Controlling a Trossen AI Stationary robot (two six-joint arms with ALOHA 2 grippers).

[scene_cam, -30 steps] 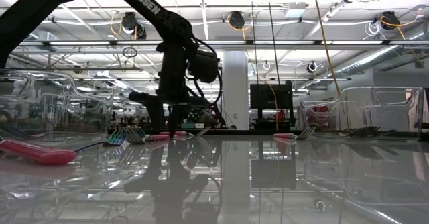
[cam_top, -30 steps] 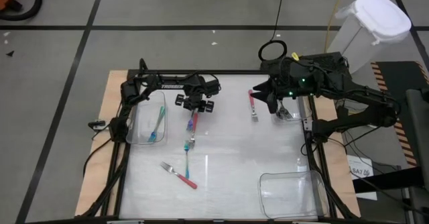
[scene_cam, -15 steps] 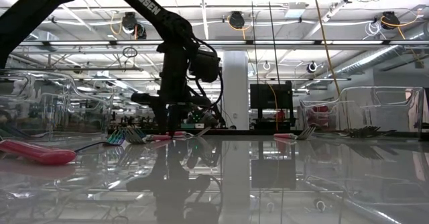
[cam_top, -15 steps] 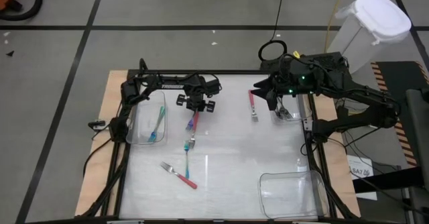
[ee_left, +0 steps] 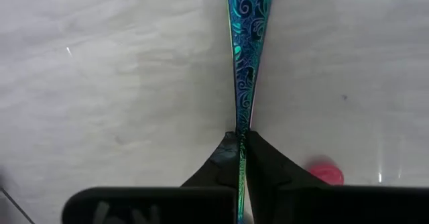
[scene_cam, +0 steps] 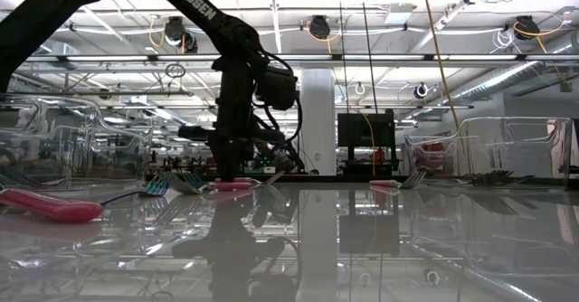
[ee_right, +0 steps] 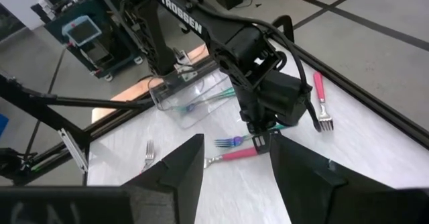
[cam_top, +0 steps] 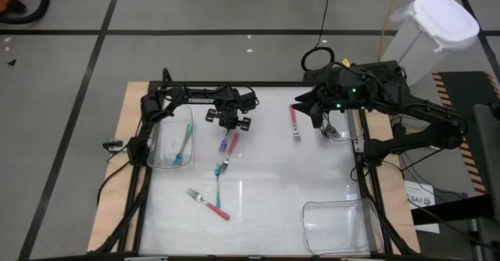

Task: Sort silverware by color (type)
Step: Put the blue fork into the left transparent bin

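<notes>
One teal fork (ee_left: 247,46) clamped in left tool (ee_left: 241,140); right tool (ee_right: 236,160) apart, empty, hovering near table's far right edge.

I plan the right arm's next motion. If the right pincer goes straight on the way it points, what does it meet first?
Probably the pink fork lying between its fingers' line of sight, just before the left pincer; depth is unclear.

A grey tiled floor (cam_top: 70,66) with dark seams surrounds the counter (cam_top: 266,198); a white lidded bin (cam_top: 430,26) stands nearby. Ceiling lights (scene_cam: 317,26) hang overhead.
</notes>
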